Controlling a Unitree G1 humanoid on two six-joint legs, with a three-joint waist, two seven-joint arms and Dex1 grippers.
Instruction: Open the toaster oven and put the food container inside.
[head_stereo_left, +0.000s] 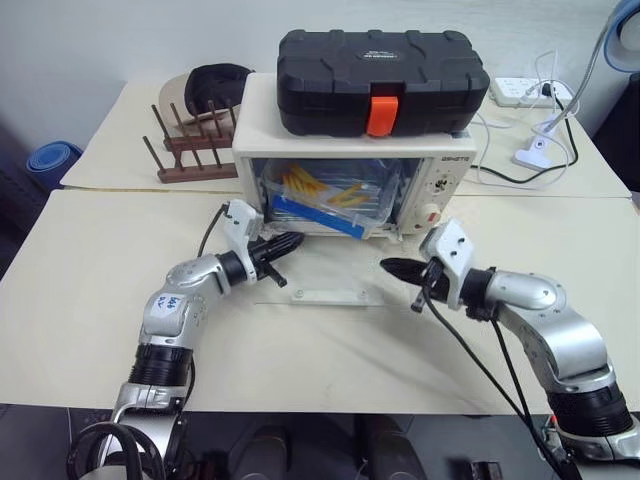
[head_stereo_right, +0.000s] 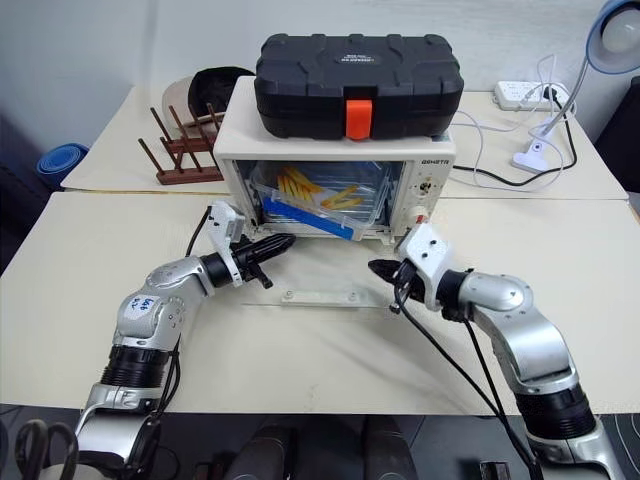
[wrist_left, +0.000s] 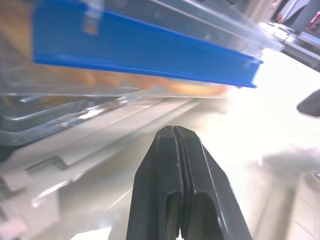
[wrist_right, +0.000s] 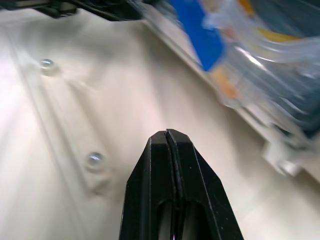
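The cream-white toaster oven (head_stereo_left: 445, 160) stands at the middle of the table with its glass door dropped flat, the white bar handle (head_stereo_left: 325, 297) lying toward me. The clear food container (head_stereo_left: 322, 195), with yellow strips inside and a blue clip (wrist_left: 150, 47), sits tilted in the oven's mouth, its front edge jutting out. My left gripper (head_stereo_left: 295, 240) is shut and empty, pointing at the container's left front corner, just short of it. My right gripper (head_stereo_left: 388, 266) is also shut and empty, over the door's right side, below the knobs. The right wrist view has the handle's screws (wrist_right: 94, 159) beside the fingers.
A black hard case (head_stereo_left: 375, 70) with an orange latch lies on top of the oven. A wooden dish rack (head_stereo_left: 190, 150) stands at the back left, a power strip (head_stereo_left: 525, 90) and lamp base (head_stereo_left: 535, 155) with cables at the back right.
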